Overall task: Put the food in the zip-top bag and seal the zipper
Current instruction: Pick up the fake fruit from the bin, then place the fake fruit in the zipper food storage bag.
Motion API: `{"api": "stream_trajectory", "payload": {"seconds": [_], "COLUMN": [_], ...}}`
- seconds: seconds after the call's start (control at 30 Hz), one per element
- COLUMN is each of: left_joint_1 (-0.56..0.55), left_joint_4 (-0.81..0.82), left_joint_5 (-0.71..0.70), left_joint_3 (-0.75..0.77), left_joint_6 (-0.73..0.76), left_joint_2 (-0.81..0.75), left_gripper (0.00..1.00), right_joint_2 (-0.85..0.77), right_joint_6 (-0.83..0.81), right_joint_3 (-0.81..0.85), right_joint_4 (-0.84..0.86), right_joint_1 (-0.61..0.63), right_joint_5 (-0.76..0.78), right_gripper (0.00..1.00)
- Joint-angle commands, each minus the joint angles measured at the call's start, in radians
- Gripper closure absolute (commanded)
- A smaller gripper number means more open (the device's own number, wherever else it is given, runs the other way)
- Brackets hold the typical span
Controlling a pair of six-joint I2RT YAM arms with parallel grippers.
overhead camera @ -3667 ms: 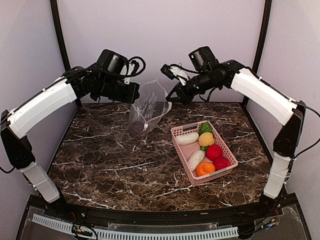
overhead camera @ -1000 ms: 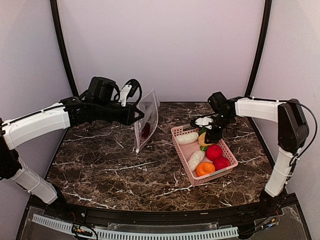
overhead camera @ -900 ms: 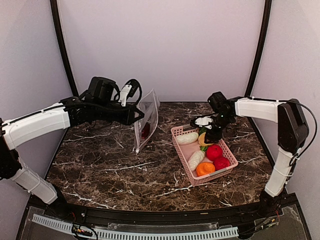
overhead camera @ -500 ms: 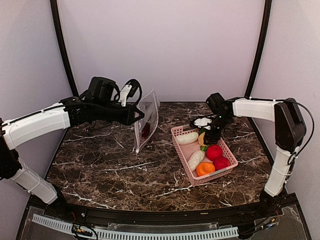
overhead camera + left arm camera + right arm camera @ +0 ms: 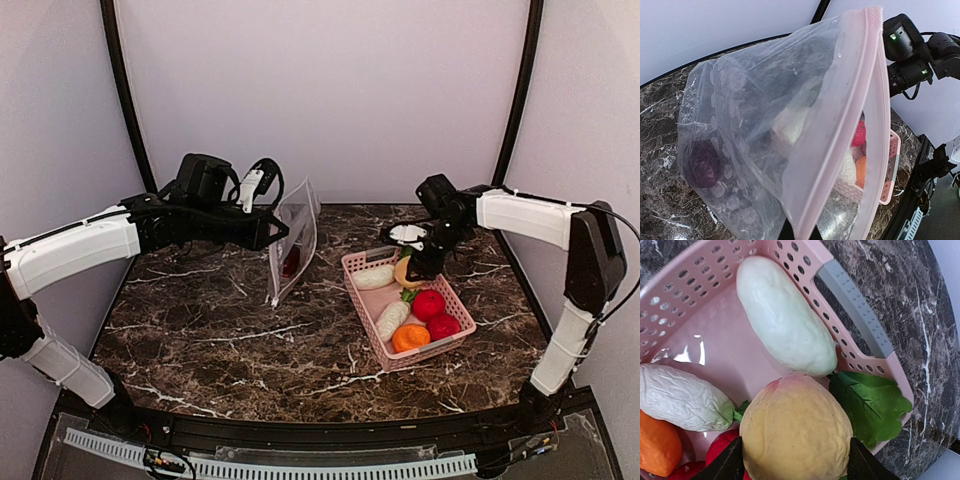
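Yellow-peach ball (image 5: pixel 795 432) is pinched between my right gripper's (image 5: pixel 792 457) fingers over the pink basket (image 5: pixel 670 305), while my left gripper (image 5: pixel 800 232) clamps the zip-top bag (image 5: pixel 750 125) upright, well apart.

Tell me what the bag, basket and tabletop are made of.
Bag: thin clear plastic film, glossy; it creases and shows what's inside.
Basket: rigid pink plastic, smooth, with moulded holes and a glare spot.
Tabletop: dark polished stone with white veins, marble or a printed imitation; cannot tell.
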Motion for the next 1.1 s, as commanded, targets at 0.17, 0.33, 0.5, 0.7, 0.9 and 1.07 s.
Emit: {"api": "stream_trajectory", "payload": {"seconds": [0.17,0.33,0.5,0.7,0.9,1.07], "left_joint_1": [-0.003,-0.003,-0.003,-0.003,-0.003,-0.003], "left_joint_4": [-0.01,-0.009,-0.017,-0.025,-0.016,0.018], "left_joint_5": [0.013,0.017,0.015,-0.013,0.002,0.049], "left_joint_3": [-0.011,-0.01,-0.005,-0.003,-0.003,-0.018], "left_joint_6": [-0.01,-0.022,-0.028,-0.017,-0.016,-0.02], "left_joint_2": [0.01,0.025,0.058,0.069,0.053,0.015], "left_gripper": [0.99,0.99,0.99,0.99,0.99,0.99], "right_joint_2": [-0.173,-0.167,-0.072,0.06,0.143,0.184], "right_joint_6": [0.069,0.1,0.115,0.118,0.174,0.201], "right_joint_3": [0.055,0.218,0.432,0.688,0.772,0.762], "right_joint_4": [-0.036,-0.118,-0.205,-0.301,-0.277,-0.229], "right_joint_1": [0.077,0.12,0.168,0.245,0.33,0.364], "right_joint_5": [-0.137,-0.314,-0.547,-0.776,-0.78,-0.65], "right_gripper": [0.49,0.5,0.5,0.5,0.51,0.52]}}
